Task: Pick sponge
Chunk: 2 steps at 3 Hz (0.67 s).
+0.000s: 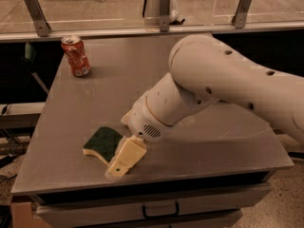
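Observation:
The sponge (101,143) lies flat near the front left of the grey table (114,89), dark green top up with a pale yellow foam edge showing. My gripper (119,165) is low at the sponge's right end, covering that end and reaching toward the table's front edge. The thick white arm (213,84) comes in from the right and crosses the middle of the table.
A red soda can (76,56) stands upright at the back left corner. A metal rail with posts (161,13) runs behind the table. A drawer with a handle (159,208) sits below the front edge.

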### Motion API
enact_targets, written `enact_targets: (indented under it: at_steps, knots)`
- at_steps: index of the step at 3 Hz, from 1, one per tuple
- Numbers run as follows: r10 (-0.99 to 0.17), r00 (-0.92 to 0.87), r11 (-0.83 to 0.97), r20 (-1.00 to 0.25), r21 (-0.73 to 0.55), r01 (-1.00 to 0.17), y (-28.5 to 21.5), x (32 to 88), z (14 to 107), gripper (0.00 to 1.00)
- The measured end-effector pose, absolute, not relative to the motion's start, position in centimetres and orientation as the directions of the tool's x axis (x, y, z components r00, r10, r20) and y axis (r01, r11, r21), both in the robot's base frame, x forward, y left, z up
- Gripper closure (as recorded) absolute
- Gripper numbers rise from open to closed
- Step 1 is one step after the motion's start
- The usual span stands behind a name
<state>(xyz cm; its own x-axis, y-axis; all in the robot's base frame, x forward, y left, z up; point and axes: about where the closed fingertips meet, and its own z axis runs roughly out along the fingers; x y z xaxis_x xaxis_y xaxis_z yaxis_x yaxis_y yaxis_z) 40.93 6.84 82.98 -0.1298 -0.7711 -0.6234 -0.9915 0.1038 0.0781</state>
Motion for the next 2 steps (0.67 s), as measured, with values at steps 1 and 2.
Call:
enact_targets:
  at_steps: [1,2]
  knots:
    - [-0.76,-0.129,0.099,-0.637,0.083,-0.992,7.08,41.0,82.5,0.41]
    - [-0.755,-0.131,0.106,-0.643,0.077,-0.991,6.73,41.4,82.7,0.64]
